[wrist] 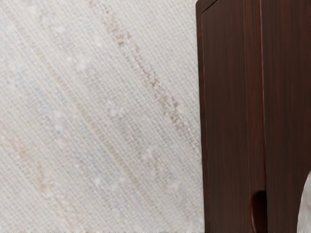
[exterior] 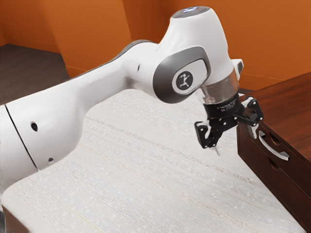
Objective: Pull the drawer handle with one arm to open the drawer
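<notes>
A dark wooden drawer cabinet stands at the exterior view's right, on a pale woven tabletop. A curved silver handle is on its upper drawer front, which sits flush with the cabinet. My black gripper hangs open by the cabinet's far left corner, above the tabletop and a little left of the handle, touching nothing. In the wrist view the cabinet is seen from above, with a dark recess in its front and a pale sliver of the handle at the picture's edge.
The tabletop spreads wide to the left of the cabinet. Orange walls rise behind the table. My own white arm crosses the exterior view from the left.
</notes>
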You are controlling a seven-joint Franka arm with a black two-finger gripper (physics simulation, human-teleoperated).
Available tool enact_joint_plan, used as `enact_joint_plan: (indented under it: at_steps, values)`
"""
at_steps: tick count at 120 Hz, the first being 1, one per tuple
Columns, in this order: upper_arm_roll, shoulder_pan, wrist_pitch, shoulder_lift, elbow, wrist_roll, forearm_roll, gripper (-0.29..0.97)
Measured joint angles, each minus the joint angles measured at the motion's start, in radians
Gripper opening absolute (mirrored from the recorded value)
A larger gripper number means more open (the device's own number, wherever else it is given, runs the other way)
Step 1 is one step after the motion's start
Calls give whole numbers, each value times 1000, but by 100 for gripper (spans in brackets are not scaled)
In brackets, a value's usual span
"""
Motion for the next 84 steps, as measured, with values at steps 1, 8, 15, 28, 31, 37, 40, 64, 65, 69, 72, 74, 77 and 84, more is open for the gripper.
enact_joint_plan:
  at_steps: [1,8,15,28,31,37,40,64,65,69,72,74,77,84]
  values:
    - [0,-1,0,1,1,-2,0,68]
    - [-1,-2,4,11,7,-19,1,68]
    - [-1,-7,11,16,8,-34,4,68]
    - [-2,-16,44,7,-16,-59,7,68]
    - [-3,-17,53,3,-23,-65,6,68]
    - [-3,-17,71,-6,-42,-74,4,68]
    - [-2,-16,82,-12,-55,-79,2,68]
    - [-2,-19,157,-33,-92,-110,-31,68]
    - [-2,-19,160,-34,-92,-111,-32,68]
    - [-2,-21,171,-35,-94,-115,-35,68]
    - [-2,-22,178,-35,-95,-118,-36,68]
    - [-2,-22,182,-36,-97,-119,-36,68]
    - [-2,-23,188,-37,-102,-121,-36,68]
    - [-2,-23,199,-40,-114,-124,-36,67]
